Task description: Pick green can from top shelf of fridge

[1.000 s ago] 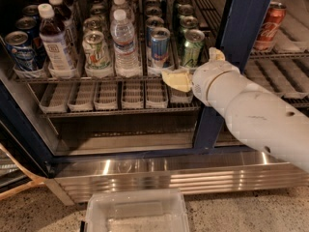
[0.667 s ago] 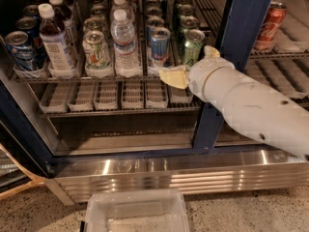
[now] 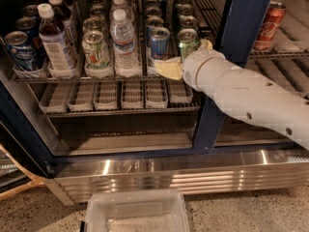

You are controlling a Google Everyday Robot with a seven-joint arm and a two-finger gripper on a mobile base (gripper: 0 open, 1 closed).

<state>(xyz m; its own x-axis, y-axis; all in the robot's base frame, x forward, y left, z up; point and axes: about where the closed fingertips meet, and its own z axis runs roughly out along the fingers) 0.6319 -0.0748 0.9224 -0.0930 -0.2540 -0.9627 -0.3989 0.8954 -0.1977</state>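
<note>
Grey wire and clear plastic lanes make up the top shelf (image 3: pixel 72 79) of the fridge (image 3: pixel 169 173), pictured as I reach in for the pick. At far left stand a blue-and-silver can (image 3: pixel 18 48) and a dark bottle (image 3: pixel 53 43) with a white cap, then a whitish can (image 3: pixel 95 50) with a green logo, a clear water bottle (image 3: pixel 124 42) and a blue can (image 3: pixel 159 42). Just right of that blue can, at the front of its lane, is the green can (image 3: pixel 187 38), upright with its silver top showing. My gripper (image 3: pixel 188 56) is level with its lower half, directly in front of it, jaws apart: one pale finger lies low to the can's left, across the foot of the blue can, and the other shows at the can's right shoulder. I cannot tell whether either pad is touching metal. My white arm (image 3: pixel 256 100) crosses the dark blue door frame (image 3: pixel 241 33) from the lower right; beyond the frame, a red can (image 3: pixel 269 18) stands well apart. I judge this the end of the approach, with the grasp not yet made. The next move calls for closing squarely on the green can without nudging its blue neighbour, then drawing it straight out over the shelf's front edge.
</note>
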